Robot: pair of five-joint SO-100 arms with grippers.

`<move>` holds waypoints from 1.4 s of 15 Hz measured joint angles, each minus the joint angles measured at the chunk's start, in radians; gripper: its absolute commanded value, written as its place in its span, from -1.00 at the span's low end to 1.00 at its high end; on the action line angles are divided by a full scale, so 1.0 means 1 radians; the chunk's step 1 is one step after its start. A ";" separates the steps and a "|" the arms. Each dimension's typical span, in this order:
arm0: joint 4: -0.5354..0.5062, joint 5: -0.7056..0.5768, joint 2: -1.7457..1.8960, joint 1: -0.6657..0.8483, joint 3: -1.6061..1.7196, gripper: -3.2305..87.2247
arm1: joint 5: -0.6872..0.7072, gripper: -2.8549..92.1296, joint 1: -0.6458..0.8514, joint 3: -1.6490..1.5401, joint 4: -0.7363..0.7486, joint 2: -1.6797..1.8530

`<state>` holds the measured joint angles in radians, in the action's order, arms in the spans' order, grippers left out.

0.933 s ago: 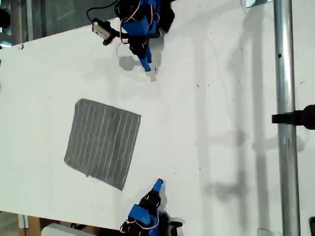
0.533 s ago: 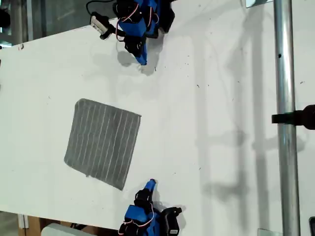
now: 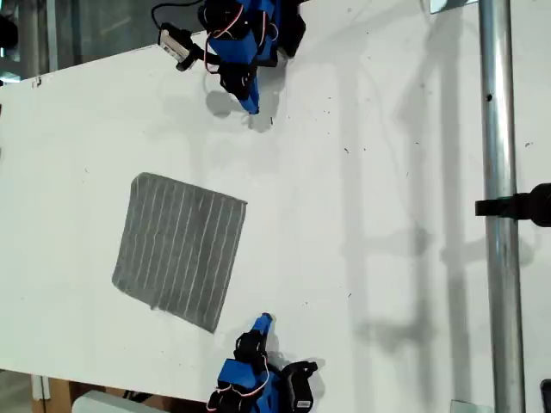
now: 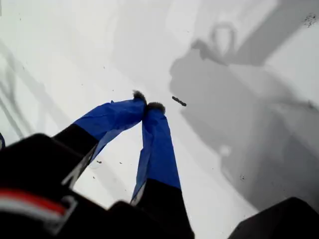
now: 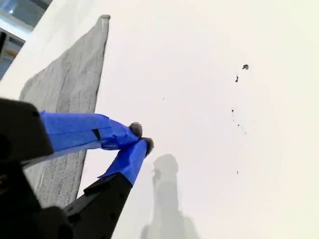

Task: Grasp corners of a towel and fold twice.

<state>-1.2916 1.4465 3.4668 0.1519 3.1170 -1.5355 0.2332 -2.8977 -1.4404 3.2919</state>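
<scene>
Fingers (image 4: 157,107) tip-to-tip, both arms off towel (image 3: 180,250)

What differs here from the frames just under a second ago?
My first gripper drew back a little toward the exterior view's top edge. My second gripper shifted slightly toward that view's left, nearer the towel. Nothing was grasped or released; both grippers have closed from partly open and are empty. The towel lies flat and unmoved.

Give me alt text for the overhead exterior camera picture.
A grey striped towel lies flat and unfolded on a white table, toward the exterior view's left. Two blue robot arms sit at the table's top and bottom edges, neither touching the towel.
</scene>
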 measured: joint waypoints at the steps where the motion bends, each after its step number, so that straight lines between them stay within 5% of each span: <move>1: 0.000 0.005 0.000 -0.009 0.000 -0.96 | 0.000 -0.94 0.000 0.000 0.000 0.000; 8: 0.000 0.069 0.000 -0.104 0.000 -0.96 | 0.112 -0.95 -0.031 0.066 0.078 -0.072; 11: 0.000 0.104 0.000 -0.152 0.000 -0.96 | 0.311 -0.95 0.028 0.425 0.166 -0.549; 15: 0.000 0.127 0.000 -0.169 0.000 -0.96 | 0.571 -0.95 0.043 1.140 0.083 -1.308; 16: 0.000 0.129 0.000 -0.169 0.000 -0.96 | 0.634 -0.89 0.043 1.325 0.064 -1.482; 17: 0.000 0.132 0.000 -0.169 0.000 -0.96 | 0.676 -0.51 0.043 1.483 0.063 -1.618; 19: 0.000 0.137 0.000 -0.176 0.000 -0.96 | 0.778 -0.15 0.043 1.715 0.066 -1.804; 21: 0.000 0.137 0.000 -0.178 0.000 -0.96 | 0.894 -0.16 0.043 1.832 0.081 -1.908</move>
<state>-1.2916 1.5831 3.4668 -0.0261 3.1170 -0.6412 0.2761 -1.0661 -1.3591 1.3837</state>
